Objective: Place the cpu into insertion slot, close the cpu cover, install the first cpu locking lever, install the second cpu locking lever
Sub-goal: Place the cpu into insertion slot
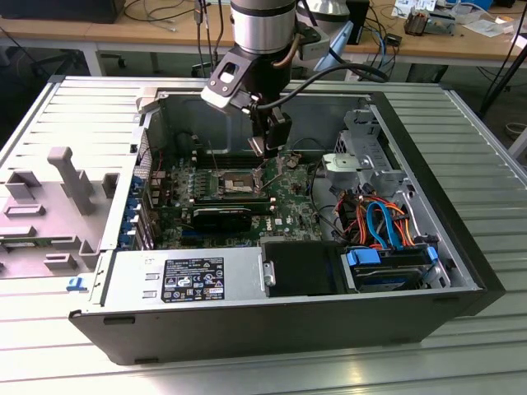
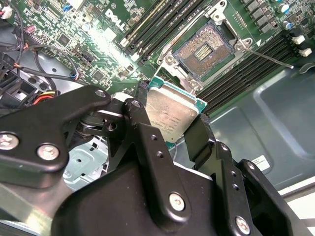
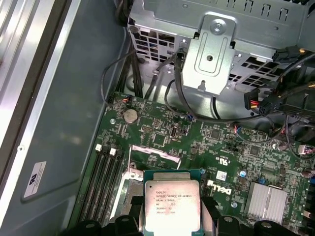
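Gripper (image 2: 169, 118): my black jointed fingers (image 2: 147, 137) clamped on opposite edges of the cpu (image 2: 170, 110), leaving its underside free. Cpu: flat square, matte silver-grey lid, green rim, held above the circuit board (image 3: 162, 132) (not yet seated). Insertion slot (image 2: 204, 49): dark pin field, silver frame, lying uncovered to receive my load.

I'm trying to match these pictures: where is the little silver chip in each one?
Exterior view: too small to tell, at the fingers over the green board.
Second wrist view: chip gripped between the fingers, near the open socket.
First wrist view: chip held over the green board.
Shared landmark: the green board.
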Motion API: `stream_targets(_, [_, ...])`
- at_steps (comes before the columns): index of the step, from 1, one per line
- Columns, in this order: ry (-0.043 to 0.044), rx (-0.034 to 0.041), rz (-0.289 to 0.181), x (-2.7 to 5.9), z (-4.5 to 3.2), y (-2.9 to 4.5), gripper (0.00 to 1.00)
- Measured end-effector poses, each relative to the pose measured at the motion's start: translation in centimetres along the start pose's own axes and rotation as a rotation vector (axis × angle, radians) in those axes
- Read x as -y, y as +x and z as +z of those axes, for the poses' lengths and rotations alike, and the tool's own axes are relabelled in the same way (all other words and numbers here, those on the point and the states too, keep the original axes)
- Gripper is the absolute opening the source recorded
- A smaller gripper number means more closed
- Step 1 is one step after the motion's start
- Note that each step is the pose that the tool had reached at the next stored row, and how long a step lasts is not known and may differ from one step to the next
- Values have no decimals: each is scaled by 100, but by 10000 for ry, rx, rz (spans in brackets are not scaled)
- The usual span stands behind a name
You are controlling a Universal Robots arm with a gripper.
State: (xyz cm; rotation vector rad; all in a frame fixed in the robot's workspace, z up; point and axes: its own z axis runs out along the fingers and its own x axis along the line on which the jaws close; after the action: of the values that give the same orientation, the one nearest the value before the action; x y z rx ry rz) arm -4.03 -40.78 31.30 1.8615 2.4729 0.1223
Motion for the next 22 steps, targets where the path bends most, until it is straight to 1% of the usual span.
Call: stream_targets(22, [-5,33,369,0,1,0,55])
